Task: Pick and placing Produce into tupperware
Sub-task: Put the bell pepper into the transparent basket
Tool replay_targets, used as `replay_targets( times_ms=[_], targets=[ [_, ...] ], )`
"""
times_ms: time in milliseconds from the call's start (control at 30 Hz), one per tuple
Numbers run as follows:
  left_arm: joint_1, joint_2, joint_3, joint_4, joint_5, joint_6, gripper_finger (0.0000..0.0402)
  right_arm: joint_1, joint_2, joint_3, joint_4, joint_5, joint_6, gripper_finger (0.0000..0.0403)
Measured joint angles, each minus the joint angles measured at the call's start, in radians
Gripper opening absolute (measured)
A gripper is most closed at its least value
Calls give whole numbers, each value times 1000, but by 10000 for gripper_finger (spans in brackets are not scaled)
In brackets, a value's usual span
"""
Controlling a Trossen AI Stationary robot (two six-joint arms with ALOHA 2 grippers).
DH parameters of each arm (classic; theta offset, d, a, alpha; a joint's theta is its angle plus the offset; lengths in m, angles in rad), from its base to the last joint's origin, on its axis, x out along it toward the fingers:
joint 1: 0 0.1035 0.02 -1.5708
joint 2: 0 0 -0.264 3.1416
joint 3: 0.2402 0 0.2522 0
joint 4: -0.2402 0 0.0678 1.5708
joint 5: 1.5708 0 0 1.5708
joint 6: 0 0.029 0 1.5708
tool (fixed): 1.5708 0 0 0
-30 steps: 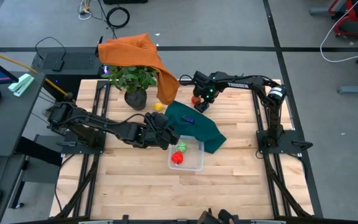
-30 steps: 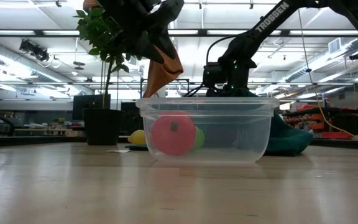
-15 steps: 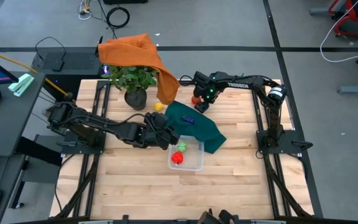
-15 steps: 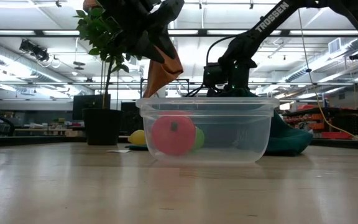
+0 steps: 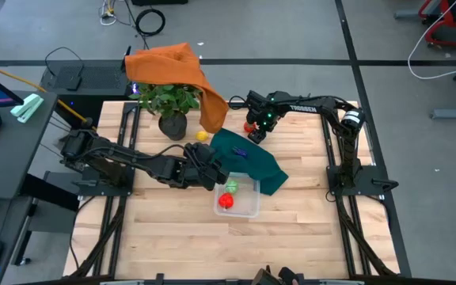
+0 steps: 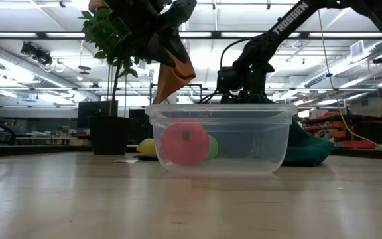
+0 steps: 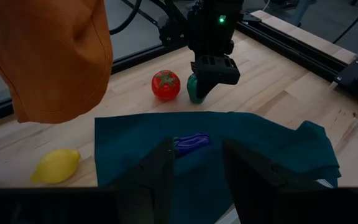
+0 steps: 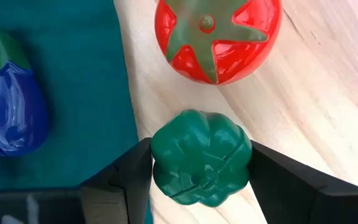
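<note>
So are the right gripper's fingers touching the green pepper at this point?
Touching. In the right wrist view the two dark fingers sit flush against both sides of the green pepper, with no gap visible. The right gripper also closes around it in the left wrist view.

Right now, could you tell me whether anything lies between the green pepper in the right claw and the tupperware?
The teal cloth with the eggplant on it lies between the green pepper, flanked by the right claw, and the tupperware.

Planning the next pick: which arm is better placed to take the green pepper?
Right. The right gripper already has a finger on each side of the green pepper, beside the tomato. The left gripper is open over the teal cloth, farther away.
</note>
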Motion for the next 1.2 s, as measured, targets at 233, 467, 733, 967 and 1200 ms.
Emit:
replay_targets(
  times_ms=[233, 467, 733, 967, 1200],
  targets=[
    [0, 0, 0, 0, 0, 0, 146, 0, -2, 0, -2, 0, 1, 203],
    [0, 0, 0, 0, 0, 2, 135, 0, -24, 0, -21, 1, 2, 203],
    [0, 0, 0, 0, 0, 0, 143, 17, -91, 0, -45, -4, 5, 203],
    [0, 0, 0, 0, 0, 1, 137, 72, -214, 0, -103, -13, 5, 203],
    [0, 0, 0, 0, 0, 1, 140, 171, -354, 0, -203, -23, 5, 203]
  ],
)
